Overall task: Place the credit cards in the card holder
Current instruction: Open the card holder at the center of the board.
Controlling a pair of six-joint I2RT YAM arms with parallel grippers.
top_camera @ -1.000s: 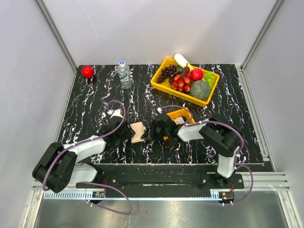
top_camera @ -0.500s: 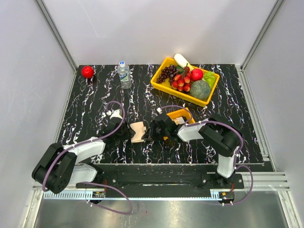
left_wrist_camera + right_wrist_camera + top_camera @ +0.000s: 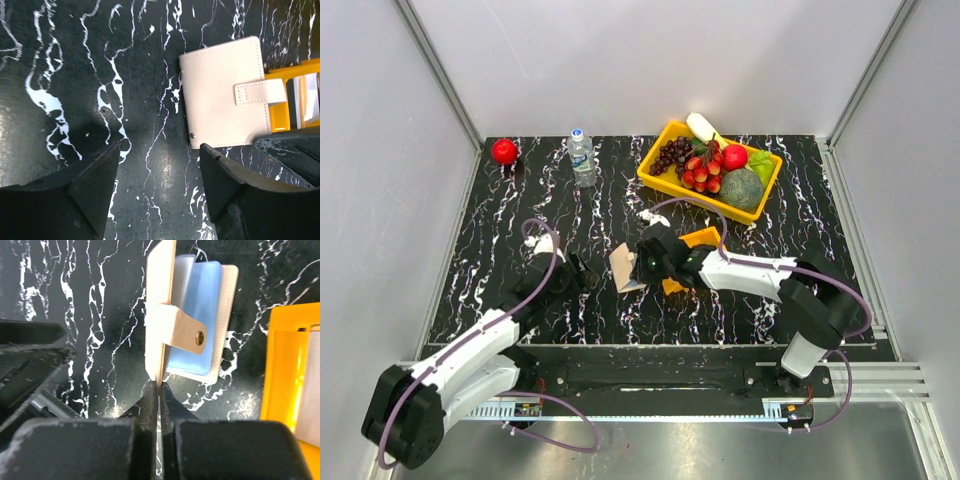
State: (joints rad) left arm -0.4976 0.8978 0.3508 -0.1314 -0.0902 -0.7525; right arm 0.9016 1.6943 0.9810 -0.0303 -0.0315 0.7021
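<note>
Card holder [image 3: 622, 266] is mid-table on the black marble table [image 3: 820, 230], between the two grippers and half open. Left gripper [image 3: 160, 187]: jaws wide apart over bare tabletop with nothing between them. The holder is just beyond them to the right, not touching. One cover lies flat and the other stands upright, with the snap strap hanging across. I can see the light-blue inner sleeves. Right gripper [image 3: 159, 390]: jaws closed, pinching the edge of the upright cover. Right of that, a small orange tray [image 3: 282, 370] sits just beside the holder with a pale card [image 3: 312, 390] lying in it. Back row: red ball [image 3: 504, 151], water bottle [image 3: 582, 158], yellow fruit basket [image 3: 665, 187], all well apart from the holder.
</note>
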